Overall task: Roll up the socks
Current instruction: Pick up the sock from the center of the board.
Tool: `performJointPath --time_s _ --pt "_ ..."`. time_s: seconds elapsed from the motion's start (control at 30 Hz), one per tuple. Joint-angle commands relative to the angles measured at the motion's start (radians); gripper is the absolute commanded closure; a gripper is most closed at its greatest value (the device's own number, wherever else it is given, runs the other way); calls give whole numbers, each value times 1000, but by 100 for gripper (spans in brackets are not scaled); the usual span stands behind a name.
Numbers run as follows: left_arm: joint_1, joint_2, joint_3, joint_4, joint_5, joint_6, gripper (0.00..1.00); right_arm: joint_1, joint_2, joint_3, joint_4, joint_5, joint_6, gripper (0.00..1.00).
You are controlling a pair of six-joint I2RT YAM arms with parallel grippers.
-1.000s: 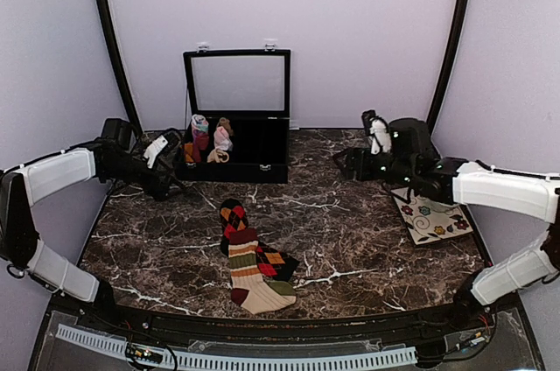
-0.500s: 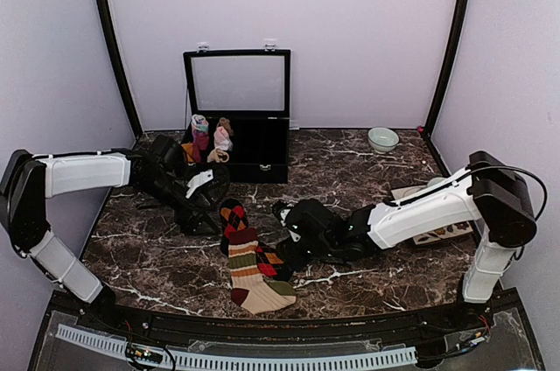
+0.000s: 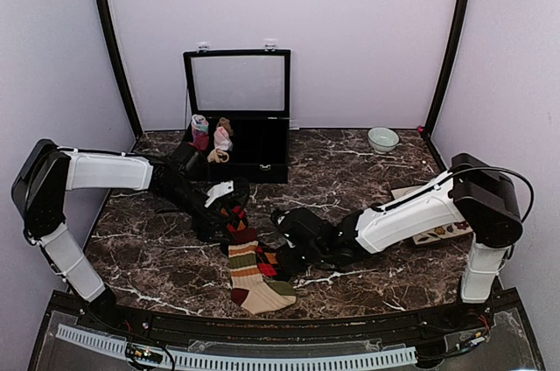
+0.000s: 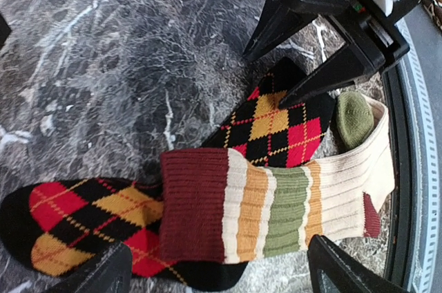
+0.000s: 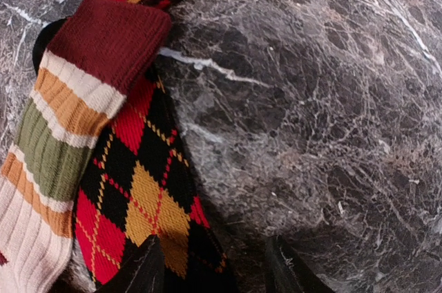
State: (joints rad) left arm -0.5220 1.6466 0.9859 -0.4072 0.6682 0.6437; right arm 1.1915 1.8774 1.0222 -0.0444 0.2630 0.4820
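While the socks lie just where they lay a second ago, flat and unrolled at the near middle of the marble table (image 3: 367, 183), both arms have come in on them. One second back the left arm was off by the black case (image 3: 236, 165). The right arm was far back right, masking the pale bowl (image 3: 382, 138), which is now in plain sight.

On top is the striped cream sock (image 4: 276, 210), its maroon ribbed end toward the case. It crosses the argyle sock (image 4: 276, 124), whose knit shows on both sides of that maroon end; one sock or two, I cannot tell.

Spread wide, the left gripper (image 4: 217, 255) hangs over the far part of the pile with a finger out to each side. Contact with the knit cannot be told.

Low at the argyle's free end sits the right gripper (image 5: 214, 265), jaws apart but not wide. One finger is over the black knit edge, the other over bare marble. No pinch is visible yet.

Reading: the approach looks finished and rolling not begun, with no fold and no lifted edge. The right gripper seems set to take the argyle end, the left to steady or start the far end. The socks overlap, so a pull on one likely drags the other.
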Motion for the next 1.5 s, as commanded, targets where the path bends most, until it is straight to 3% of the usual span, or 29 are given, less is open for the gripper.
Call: performJointPath --time_s 0.0,0.17,0.4,0.5,0.77,0.9,1.03,1.3,1.47 --pt "-38 48 36 30 -36 17 12 13 -42 -72 26 11 56 51" --pt "-63 111 73 42 -64 27 20 27 -39 -100 44 13 74 52" --pt "-70 140 93 20 -65 48 45 37 -38 -128 83 21 99 69" --pt "-78 117 73 14 -48 57 47 38 -36 -137 91 19 103 82" --pt "-87 117 35 25 -64 56 55 38 -46 -141 101 26 104 92" --pt "-87 135 48 34 -89 52 74 39 -65 -145 94 41 100 98" --pt "-87 123 53 52 -127 48 99 37 -83 -153 77 64 96 100" --pt "-87 -4 56 -8 -130 49 100 22 -171 -178 18 178 82 100" --pt "-88 -60 55 -53 -111 53 100 -54 -236 -215 -30 218 66 100"
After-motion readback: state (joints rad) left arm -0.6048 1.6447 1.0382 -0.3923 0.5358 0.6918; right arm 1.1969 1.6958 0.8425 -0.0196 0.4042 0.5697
